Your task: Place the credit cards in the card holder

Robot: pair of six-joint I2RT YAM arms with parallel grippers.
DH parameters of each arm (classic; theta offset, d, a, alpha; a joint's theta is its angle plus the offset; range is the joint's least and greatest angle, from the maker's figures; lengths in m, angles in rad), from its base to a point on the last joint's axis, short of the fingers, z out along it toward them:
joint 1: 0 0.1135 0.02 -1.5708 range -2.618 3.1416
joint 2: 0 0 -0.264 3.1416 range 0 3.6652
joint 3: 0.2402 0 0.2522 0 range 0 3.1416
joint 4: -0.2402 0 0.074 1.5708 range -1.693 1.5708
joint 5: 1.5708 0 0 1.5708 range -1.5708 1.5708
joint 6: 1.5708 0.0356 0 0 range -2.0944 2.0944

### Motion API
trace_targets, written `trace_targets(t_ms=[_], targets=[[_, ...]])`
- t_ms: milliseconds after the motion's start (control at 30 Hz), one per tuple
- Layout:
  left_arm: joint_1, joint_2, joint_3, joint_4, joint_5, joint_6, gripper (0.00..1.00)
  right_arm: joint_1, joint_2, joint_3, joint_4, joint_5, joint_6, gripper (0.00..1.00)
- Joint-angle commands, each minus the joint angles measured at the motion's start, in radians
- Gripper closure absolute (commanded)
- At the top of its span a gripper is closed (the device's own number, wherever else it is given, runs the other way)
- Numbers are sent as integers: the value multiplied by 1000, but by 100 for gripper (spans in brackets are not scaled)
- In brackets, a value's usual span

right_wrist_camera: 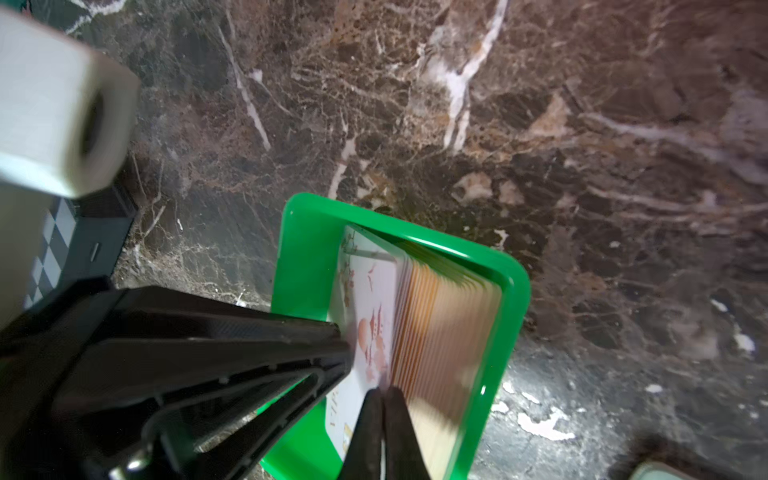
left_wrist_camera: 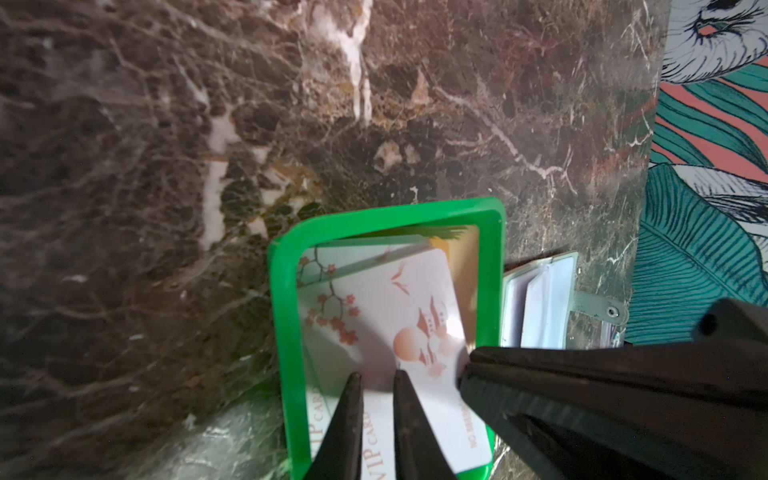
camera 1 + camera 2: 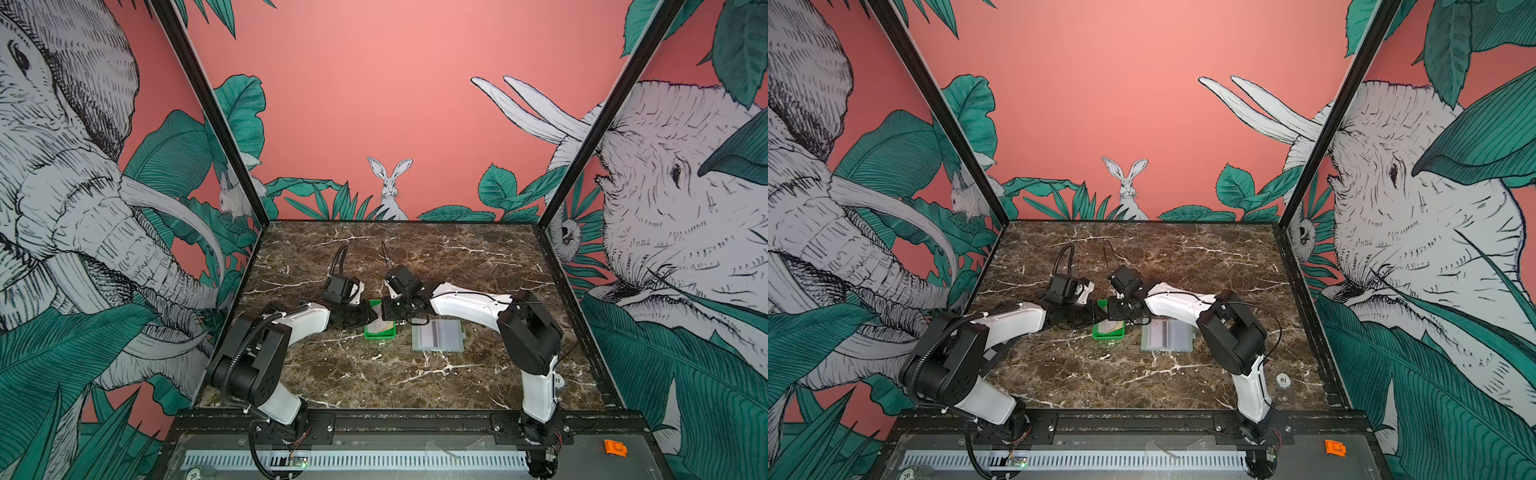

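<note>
The credit cards [image 1: 444, 324] lie stacked in a bright green tray [image 2: 282, 332] near the middle of the table. The top card [image 2: 415, 299], white with pink-orange print, is tilted up off the stack. My right gripper [image 1: 384, 392] is shut on that card's edge; its tip [image 2: 465, 365] also shows in the left wrist view. My left gripper [image 2: 378, 376] hovers over the same tray with a narrow gap between its fingers and clamps nothing; its tips are at the card's printed face. The card holder [image 3: 438, 336] lies open just right of the tray, clear sleeves up.
In both top views the two grippers meet over the tray [image 3: 378, 336], [image 3: 1108, 336], arms angled inward. The marble table [image 3: 374, 382] is walled on three sides. A round numbered disc [image 3: 1282, 379] lies near the right arm's base; an orange clip [image 3: 615, 448] is on the front ledge.
</note>
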Motion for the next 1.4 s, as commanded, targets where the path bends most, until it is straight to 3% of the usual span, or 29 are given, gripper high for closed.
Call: trace_targets(t_ms=[0, 467, 833, 1367], targets=[[-6, -15, -8, 0, -3, -4, 83, 11, 11, 23, -10, 12, -6, 99], [5, -204, 42, -209, -49, 34, 82, 47, -9, 68, -91, 85, -20, 100], [42, -312, -23, -237, -35, 26, 82, 80, 20, 108, -96, 69, -13, 100], [59, -343, -75, -221, -15, 8, 82, 99, 63, 145, -71, 19, -1, 87]])
